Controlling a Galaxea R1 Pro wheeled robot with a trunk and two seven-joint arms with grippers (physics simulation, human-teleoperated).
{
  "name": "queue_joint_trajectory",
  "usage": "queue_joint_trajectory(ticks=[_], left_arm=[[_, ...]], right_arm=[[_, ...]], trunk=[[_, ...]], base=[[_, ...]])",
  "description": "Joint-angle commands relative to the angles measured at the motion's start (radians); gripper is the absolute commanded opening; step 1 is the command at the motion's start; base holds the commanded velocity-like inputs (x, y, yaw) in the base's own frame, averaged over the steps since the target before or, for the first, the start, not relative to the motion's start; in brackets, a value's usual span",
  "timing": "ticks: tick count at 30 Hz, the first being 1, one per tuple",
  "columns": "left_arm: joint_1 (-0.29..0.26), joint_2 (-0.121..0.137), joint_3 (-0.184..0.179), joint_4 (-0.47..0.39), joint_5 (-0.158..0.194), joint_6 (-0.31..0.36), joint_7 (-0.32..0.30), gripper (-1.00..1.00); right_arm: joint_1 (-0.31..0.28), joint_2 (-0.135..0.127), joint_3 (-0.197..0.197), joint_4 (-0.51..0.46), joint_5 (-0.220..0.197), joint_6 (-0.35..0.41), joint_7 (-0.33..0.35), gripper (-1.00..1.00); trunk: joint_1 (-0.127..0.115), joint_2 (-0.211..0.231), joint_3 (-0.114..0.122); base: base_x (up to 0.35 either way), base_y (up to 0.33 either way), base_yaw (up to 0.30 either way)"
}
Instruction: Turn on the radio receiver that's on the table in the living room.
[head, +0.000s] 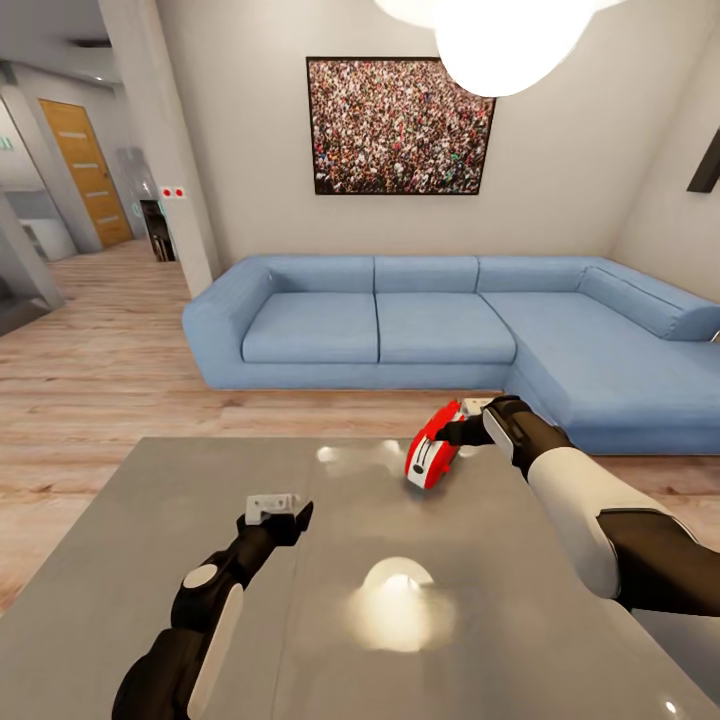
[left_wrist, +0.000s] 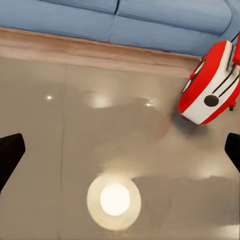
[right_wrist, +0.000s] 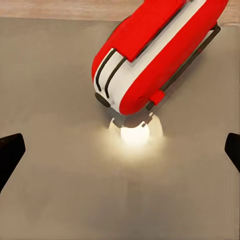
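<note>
The red radio receiver (head: 431, 455) with white trim stands tilted on the grey table (head: 200, 520), near its far edge right of the seam. My right gripper (head: 458, 430) is right against the radio's upper right side; I cannot tell if they touch. In the right wrist view the radio receiver (right_wrist: 150, 55) lies ahead of the open gripper (right_wrist: 120, 150), outside its widely spread fingers. My left gripper (head: 285, 510) hovers open over the table's middle, well left of the radio. The left wrist view has the radio receiver (left_wrist: 210, 85) off to one side, beyond the fingertips (left_wrist: 10, 152).
A blue L-shaped sofa (head: 400, 320) runs behind the table and along the right. Wood floor (head: 110, 370) separates them. A crowd picture (head: 400, 125) hangs on the back wall, a pendant lamp (head: 500, 40) overhead. A hallway with a door (head: 85, 170) opens at the left.
</note>
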Motion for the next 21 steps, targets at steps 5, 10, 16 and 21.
queue_joint_trajectory(ticks=[5,10,16,21], left_arm=[[0.000,0.000,-0.001,-0.001,-0.002,0.000,0.001,1.00],[0.000,0.000,-0.001,-0.001,-0.002,0.000,0.001,1.00],[0.000,0.000,-0.001,-0.001,-0.002,-0.001,0.001,1.00],[0.000,-0.002,-0.002,-0.001,-0.001,0.000,0.001,1.00]], right_arm=[[0.000,0.000,0.000,0.001,-0.001,0.000,0.000,1.00],[0.000,-0.001,0.000,0.001,-0.001,0.000,0.001,1.00],[0.000,-0.003,0.000,0.001,-0.004,-0.001,0.000,1.00],[0.001,-0.006,0.000,0.003,-0.010,-0.072,0.001,1.00]], trunk=[[0.000,0.000,0.000],[0.000,0.000,0.000],[0.000,0.000,0.000],[0.000,0.000,0.000]], base=[[0.227,0.000,0.000],[0.061,0.000,0.000],[0.007,0.000,0.000],[0.000,0.000,0.000]])
